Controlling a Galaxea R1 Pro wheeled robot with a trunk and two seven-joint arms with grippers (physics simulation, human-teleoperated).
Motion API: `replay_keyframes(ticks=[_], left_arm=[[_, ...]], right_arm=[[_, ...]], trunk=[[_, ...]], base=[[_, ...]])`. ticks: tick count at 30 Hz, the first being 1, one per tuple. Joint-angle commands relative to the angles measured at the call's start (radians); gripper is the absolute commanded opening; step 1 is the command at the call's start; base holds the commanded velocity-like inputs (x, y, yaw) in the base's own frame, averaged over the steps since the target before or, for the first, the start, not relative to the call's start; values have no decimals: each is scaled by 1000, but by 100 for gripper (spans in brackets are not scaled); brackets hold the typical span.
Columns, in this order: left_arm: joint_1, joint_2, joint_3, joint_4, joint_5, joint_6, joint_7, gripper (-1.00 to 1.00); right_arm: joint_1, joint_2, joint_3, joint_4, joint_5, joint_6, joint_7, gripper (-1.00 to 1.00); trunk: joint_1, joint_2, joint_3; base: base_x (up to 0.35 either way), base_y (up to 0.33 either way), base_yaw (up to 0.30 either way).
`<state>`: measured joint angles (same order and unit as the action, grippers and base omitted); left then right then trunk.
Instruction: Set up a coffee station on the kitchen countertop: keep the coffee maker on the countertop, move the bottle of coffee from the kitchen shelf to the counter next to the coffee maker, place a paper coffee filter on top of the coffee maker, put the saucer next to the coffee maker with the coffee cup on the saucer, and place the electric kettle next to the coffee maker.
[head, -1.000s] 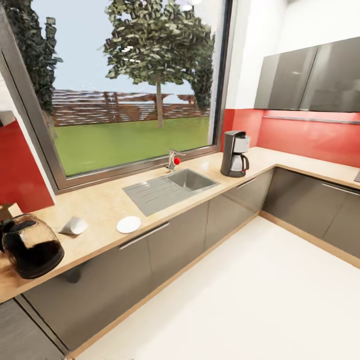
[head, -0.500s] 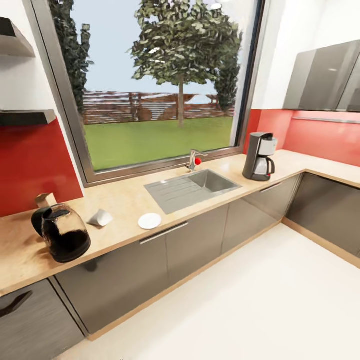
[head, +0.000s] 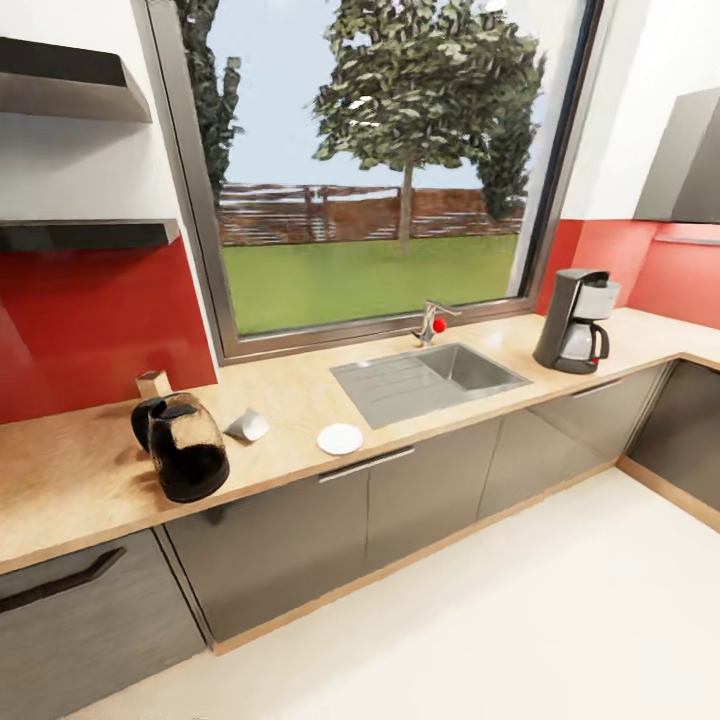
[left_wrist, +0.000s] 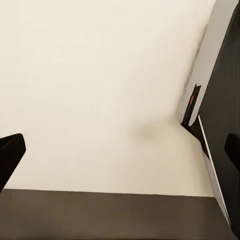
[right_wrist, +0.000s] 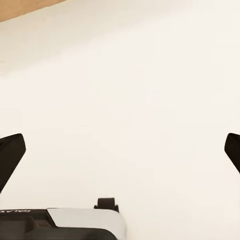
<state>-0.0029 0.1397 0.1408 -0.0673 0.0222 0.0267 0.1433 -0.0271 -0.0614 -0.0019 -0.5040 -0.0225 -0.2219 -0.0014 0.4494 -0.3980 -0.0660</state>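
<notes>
The robot faces the kitchen countertop (head: 80, 470) with both grippers spread wide and empty, the left gripper (left_wrist: 120, 150) and right gripper (right_wrist: 120, 150) pointing at the floor. The electric kettle (head: 185, 450), paper coffee filter (head: 248, 425) and saucer (head: 340, 438) sit well left of the coffee maker (head: 578, 322), across the sink (head: 430, 378). Likely next: approaching to collect one.
</notes>
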Motion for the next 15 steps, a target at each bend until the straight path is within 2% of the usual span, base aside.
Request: replay_keyframes(ticks=[1,7,11,15], left_arm=[[0,-2,4,-2,2,4,18,100],[0,-2,7,-3,2,2,26,100],[0,-4,5,-3,1,1,29,100],[0,-5,6,-4,1,1,30,100]], right_arm=[[0,0,2,5,-1,-2,0,100],[0,0,3,50,-2,-2,0,100],[0,0,3,59,-2,-2,0,100],[0,0,3,61,-2,-2,0,100]], trunk=[[1,-2,-2],[1,-2,-2],[1,-2,-2],[1,-2,-2]], base=[[106,0,278],[250,-68,278],[198,-229,278],[70,-288,278]])
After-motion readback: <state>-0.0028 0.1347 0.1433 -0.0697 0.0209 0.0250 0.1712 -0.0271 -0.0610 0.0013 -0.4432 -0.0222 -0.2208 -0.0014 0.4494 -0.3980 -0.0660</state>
